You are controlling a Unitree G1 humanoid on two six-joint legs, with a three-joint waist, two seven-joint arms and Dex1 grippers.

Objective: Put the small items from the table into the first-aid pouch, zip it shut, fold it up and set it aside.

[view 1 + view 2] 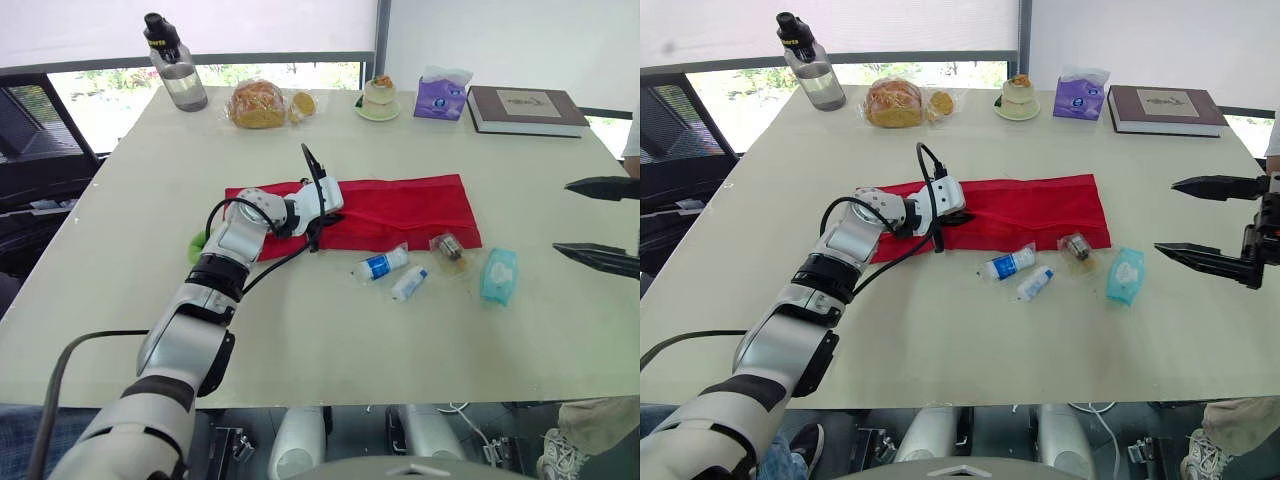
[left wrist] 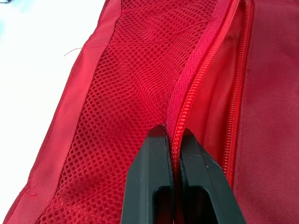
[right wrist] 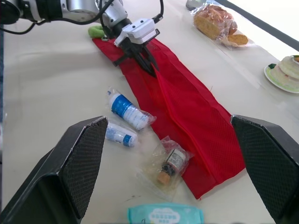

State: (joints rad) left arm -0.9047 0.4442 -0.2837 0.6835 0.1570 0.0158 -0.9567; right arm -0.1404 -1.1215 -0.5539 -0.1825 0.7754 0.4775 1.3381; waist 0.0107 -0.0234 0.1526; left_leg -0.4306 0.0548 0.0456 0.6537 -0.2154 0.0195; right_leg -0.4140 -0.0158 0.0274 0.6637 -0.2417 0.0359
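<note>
The zipper edge [image 2: 187,93] of the red first-aid pouch [image 1: 400,205] is pinched by the left gripper [image 2: 176,135]. The right gripper [image 1: 1167,216] is spread wide beyond the pouch's right end. The slim tape could be lost if tugged sharply.

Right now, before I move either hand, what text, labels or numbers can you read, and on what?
Nothing reads as words.
Clear water bottle with black cap: yellow print on cap, too small.
Small white bottle with blue label: print blurred.
Teal wipes packet: dark print, blurred.
Brown hardcover book: cover emblem, too small.
Red mesh pouch: no print.
</note>
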